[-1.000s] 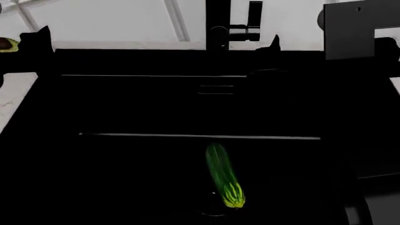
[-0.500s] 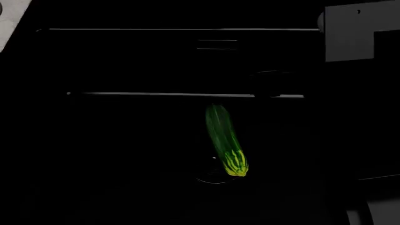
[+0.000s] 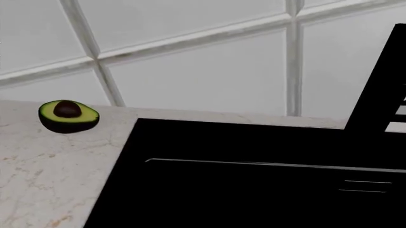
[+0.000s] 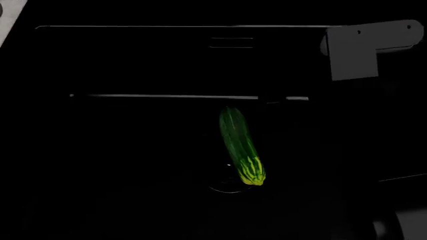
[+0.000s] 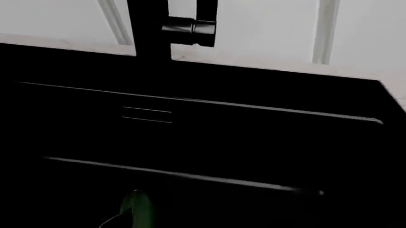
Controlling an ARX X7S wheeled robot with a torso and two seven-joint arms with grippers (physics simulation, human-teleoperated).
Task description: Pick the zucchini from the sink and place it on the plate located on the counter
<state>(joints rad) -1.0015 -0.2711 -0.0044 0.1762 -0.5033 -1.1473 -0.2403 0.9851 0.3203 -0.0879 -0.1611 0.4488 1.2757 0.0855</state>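
The zucchini [image 4: 240, 146] lies in the black sink [image 4: 133, 150], its yellow-streaked end next to the round drain [image 4: 225, 188]. It shows dimly in the right wrist view [image 5: 136, 209]. My right arm's grey wrist block [image 4: 353, 50] hangs over the basin's back right. A dark shape, my right gripper [image 4: 272, 98], breaks the pale line just right of the zucchini's far end; its jaws are black on black. My left gripper's jaws cannot be made out against the black basin in the left wrist view. The plate is out of view.
A halved avocado [image 3: 68, 115] sits on the marble counter [image 3: 44, 171] left of the sink, by the tiled wall. The black faucet [image 5: 149, 28] stands behind the basin. A sliver of counter shows at the head view's far left corner [image 4: 8, 15].
The head view dropped onto the basin, then held nearly still. The right arm's grey block moved left and turned. The dark gripper shape shifted left, closer to the zucchini's far end. The zucchini stayed put.
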